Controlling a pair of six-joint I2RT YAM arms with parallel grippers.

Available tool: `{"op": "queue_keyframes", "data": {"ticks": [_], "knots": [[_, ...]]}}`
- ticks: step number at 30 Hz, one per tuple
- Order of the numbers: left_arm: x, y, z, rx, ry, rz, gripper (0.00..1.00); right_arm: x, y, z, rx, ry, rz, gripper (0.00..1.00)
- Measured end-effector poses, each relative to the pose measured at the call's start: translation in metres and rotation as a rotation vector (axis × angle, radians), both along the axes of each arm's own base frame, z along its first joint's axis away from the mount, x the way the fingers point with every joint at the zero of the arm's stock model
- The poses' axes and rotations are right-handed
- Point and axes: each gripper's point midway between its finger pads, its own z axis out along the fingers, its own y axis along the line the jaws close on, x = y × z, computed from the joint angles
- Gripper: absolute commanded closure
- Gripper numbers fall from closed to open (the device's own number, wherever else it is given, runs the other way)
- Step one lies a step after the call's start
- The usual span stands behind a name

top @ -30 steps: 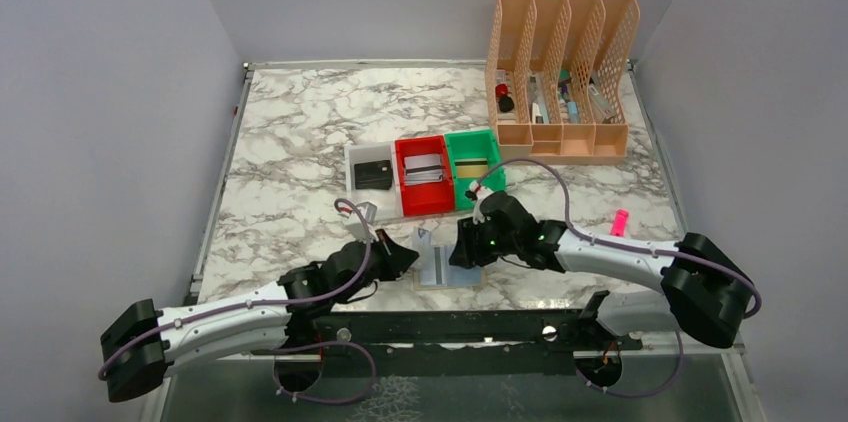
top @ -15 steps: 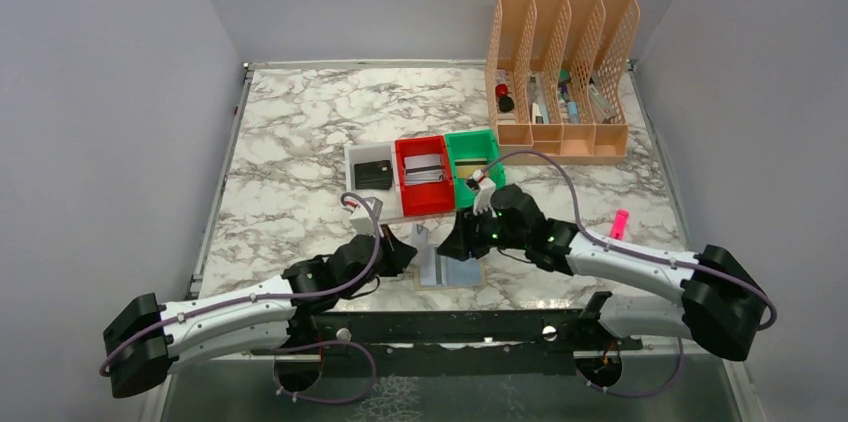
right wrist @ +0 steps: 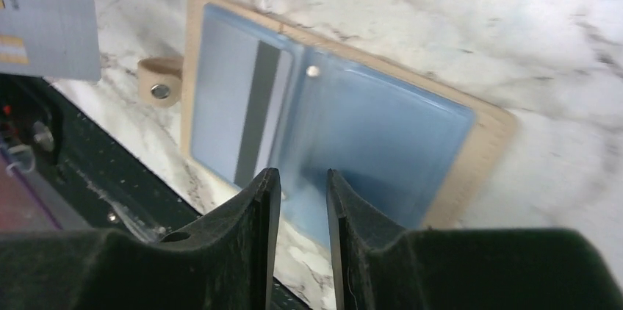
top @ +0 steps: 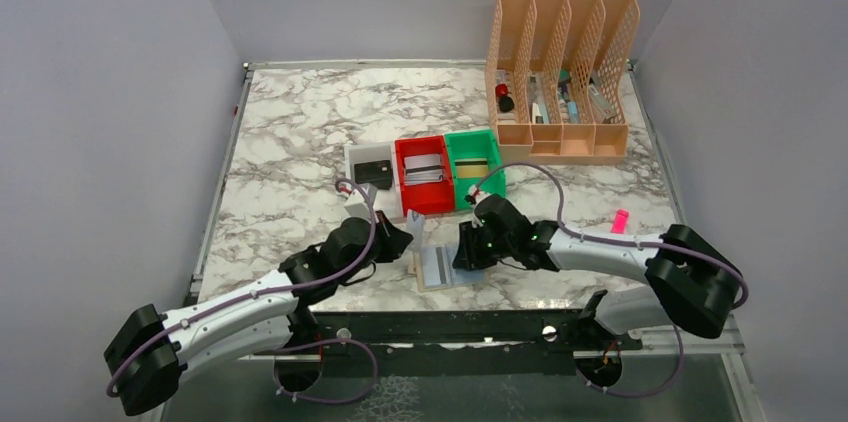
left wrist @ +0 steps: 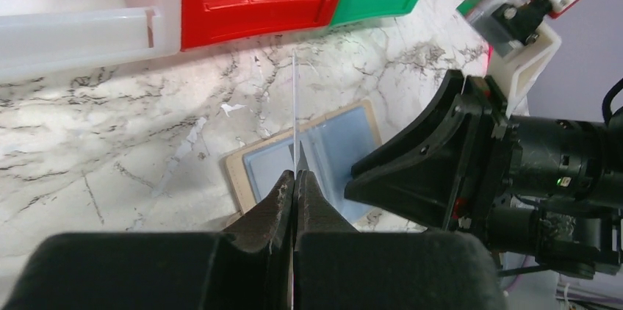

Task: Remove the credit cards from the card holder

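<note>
The tan card holder (top: 447,267) lies open near the front edge, its blue-grey inside up. My left gripper (top: 398,241) is shut on a silvery grey credit card (left wrist: 294,104), held edge-on above the holder's left side (left wrist: 264,169); the same card shows at the upper left of the right wrist view (right wrist: 44,16). Another grey card with a dark stripe (right wrist: 253,123) sits in the holder's left pocket (right wrist: 382,126). My right gripper (right wrist: 303,178) hovers low over the holder's near edge, jaws slightly apart and empty; in the top view it (top: 465,247) is at the holder's right side.
A white tray (top: 352,154) with a black card, a red tray (top: 428,204) with a grey card and a green tray (top: 492,142) stand just beyond the holder. An orange file rack (top: 560,72) is at the back right. A pink object (top: 620,220) lies right.
My left gripper has carried the grey card up and away from the holder toward the trays. My right gripper shifted a little toward my left gripper and came back over the holder's right half.
</note>
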Motion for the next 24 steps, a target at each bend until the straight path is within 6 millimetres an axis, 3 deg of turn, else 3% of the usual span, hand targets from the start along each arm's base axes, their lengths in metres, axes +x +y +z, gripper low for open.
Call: {"op": "queue_keyframes", "data": {"ticks": [4,8,12,17,24], "knots": [[-0.004,-0.007,0.000,-0.027,-0.007,-0.048,1.00,0.005,-0.006,0.015,0.004,-0.053,-0.021,0.56],[-0.009,-0.015,0.001,-0.076,-0.019,-0.100,1.00,0.010,-0.001,0.041,0.079,-0.110,-0.027,0.41],[-0.013,-0.025,0.006,-0.146,-0.035,-0.152,1.00,0.015,0.005,0.061,0.147,-0.151,-0.040,0.32],[-0.019,-0.036,0.012,-0.209,-0.033,-0.207,1.00,0.023,0.010,0.080,0.266,-0.178,-0.055,0.29],[-0.025,-0.045,0.030,-0.338,-0.055,-0.247,1.00,0.025,0.012,0.090,0.411,-0.146,-0.057,0.31]]}}
